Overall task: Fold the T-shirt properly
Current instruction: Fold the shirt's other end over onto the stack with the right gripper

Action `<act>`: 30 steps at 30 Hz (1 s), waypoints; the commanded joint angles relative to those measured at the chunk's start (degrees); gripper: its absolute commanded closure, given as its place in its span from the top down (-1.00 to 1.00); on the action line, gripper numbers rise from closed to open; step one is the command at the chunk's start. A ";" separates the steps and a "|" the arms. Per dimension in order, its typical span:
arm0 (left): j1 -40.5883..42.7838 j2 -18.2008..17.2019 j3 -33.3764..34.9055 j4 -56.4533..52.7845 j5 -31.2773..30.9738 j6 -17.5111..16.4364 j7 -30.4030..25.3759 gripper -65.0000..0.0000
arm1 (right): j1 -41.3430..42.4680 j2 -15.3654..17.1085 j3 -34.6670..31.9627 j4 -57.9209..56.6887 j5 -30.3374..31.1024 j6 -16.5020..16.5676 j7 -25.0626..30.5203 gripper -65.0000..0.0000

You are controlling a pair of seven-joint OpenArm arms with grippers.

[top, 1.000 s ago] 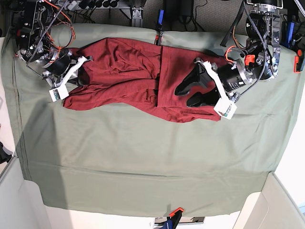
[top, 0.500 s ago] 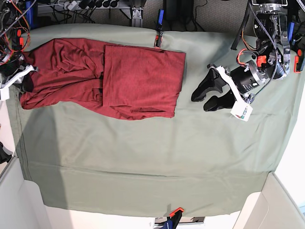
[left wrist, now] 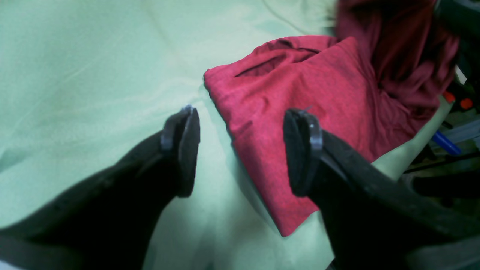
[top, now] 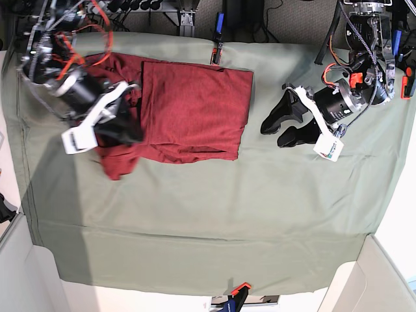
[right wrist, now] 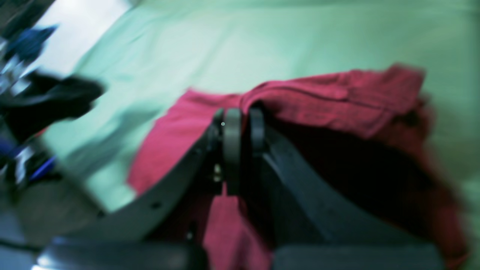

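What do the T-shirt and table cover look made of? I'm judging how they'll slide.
T-shirt: looks like thin, matte knit, dark red and faintly heathered, draping in soft creases. Table cover: seemingly a smooth, matte sage-green woven cloth with shallow wrinkles; the weave is too fine to confirm.

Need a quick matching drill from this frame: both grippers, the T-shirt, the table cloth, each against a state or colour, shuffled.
Things:
1. left gripper
2. right gripper
3. T-shirt
4. table cloth

States:
a. sage green, spread flat
b. shut on fabric
c. dark red, partly folded
d. open, off the shirt, holding nothing

Pairs: 1-d, 2-b, 3-c, 4-a
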 commanded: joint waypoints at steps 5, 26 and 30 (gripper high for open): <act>-0.42 -0.68 -0.37 0.79 -1.20 -0.32 -1.05 0.17 | 0.59 -4.87 -10.03 -0.26 -6.84 0.17 6.38 -1.00; 0.50 -0.68 -0.37 0.79 -3.87 -0.32 -0.26 0.17 | 1.44 -6.64 -26.08 -10.34 -13.81 -0.46 12.39 0.24; 0.50 -0.68 -0.37 0.79 -7.76 -0.32 3.39 0.17 | 3.39 -6.64 -26.08 -7.54 -12.92 -0.46 12.35 0.24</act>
